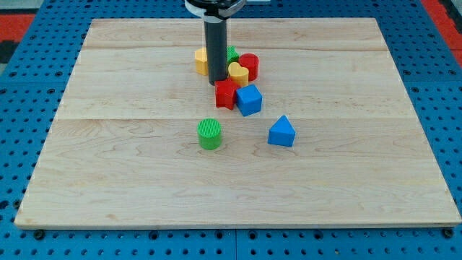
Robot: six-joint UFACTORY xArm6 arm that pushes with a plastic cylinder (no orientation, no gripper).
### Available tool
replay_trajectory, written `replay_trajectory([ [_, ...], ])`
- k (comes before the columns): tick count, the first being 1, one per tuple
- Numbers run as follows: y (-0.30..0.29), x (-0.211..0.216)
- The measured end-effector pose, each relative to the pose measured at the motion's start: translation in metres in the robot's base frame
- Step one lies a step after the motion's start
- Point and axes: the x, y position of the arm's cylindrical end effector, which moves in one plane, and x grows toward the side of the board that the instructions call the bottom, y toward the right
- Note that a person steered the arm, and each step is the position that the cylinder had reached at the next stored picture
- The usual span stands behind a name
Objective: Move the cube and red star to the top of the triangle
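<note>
The blue cube (249, 100) sits near the board's middle, touching the red star (226, 94) on its left. The blue triangle (282, 132) lies apart, lower and to the right of the cube. My tip (216, 84) stands just above and left of the red star, at its upper edge, close to touching it. The rod rises from there to the view's top and hides part of the blocks behind it.
A yellow heart (238, 72), a red cylinder (250, 65), a yellow block (201, 61) and a partly hidden green block (232, 54) cluster above the star. A green cylinder (209, 133) stands lower left. The wooden board (108, 180) lies on a blue pegboard.
</note>
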Motion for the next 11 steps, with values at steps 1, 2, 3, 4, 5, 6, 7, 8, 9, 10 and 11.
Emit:
replay_trajectory([
  [1, -0.009, 0.012],
  [2, -0.009, 0.019],
  [3, -0.01, 0.019],
  [4, -0.01, 0.019],
  [5, -0.002, 0.02],
  [6, 0.015, 0.02],
  [7, 0.035, 0.02],
  [8, 0.047, 0.02],
  [9, 0.053, 0.02],
  [10, 0.077, 0.02],
  [11, 0.106, 0.02],
])
